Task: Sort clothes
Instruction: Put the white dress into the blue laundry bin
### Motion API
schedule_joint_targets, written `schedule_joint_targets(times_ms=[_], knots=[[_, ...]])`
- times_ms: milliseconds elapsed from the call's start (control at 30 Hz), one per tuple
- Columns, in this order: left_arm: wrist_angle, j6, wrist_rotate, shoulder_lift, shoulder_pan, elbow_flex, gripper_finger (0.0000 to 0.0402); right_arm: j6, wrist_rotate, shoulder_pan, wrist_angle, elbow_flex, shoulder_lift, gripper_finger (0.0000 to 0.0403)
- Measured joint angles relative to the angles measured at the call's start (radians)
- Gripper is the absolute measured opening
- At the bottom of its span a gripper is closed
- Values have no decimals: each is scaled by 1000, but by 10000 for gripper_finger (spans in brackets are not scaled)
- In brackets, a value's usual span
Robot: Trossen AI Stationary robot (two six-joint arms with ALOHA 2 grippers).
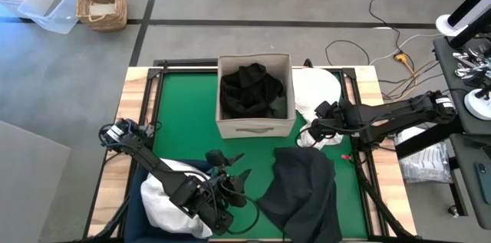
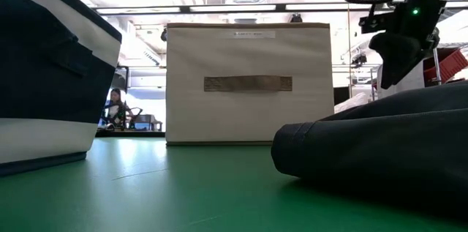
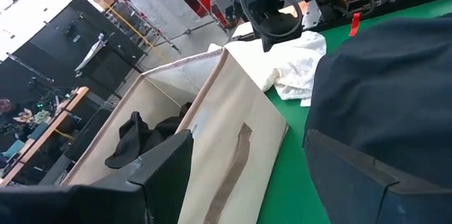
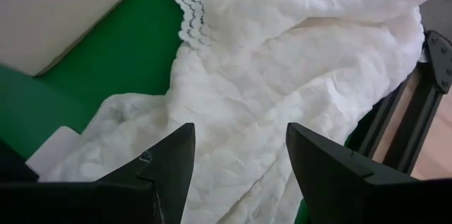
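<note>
A white lace-edged garment lies on the green mat at the table's far right, beside the beige box. My right gripper hovers over its near edge, open, fingers on either side of the cloth without touching it; the low view shows it raised. A charcoal garment lies crumpled on the near right of the mat. My left gripper is open and empty, between the navy bin and the charcoal garment. Black clothes fill the beige box; white clothes sit in the navy bin.
The beige fabric box stands at the mat's middle far side. The navy bin is at the near left corner. Black frame rails border the mat. Bare green mat lies left of the box.
</note>
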Motion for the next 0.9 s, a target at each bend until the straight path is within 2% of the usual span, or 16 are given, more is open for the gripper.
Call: schedule_joint_targets(times_ms=[133,367,567,767,900], knots=[[-15,-12,9,0,-11,18,252,-11,-7,0,3,0,3,216],[-105,-94,111,-1,-43,84,252,-147,-37,1,80,-28,23,217],[-202,-197,113,-2,-67,113,252,-166,-39,1,130,-62,23,216],[-214,-211,113,-2,-71,111,252,-321,-74,2,265,-132,22,214],[-215,-214,113,-2,-71,111,252,-337,-52,-8,348,-182,23,207]])
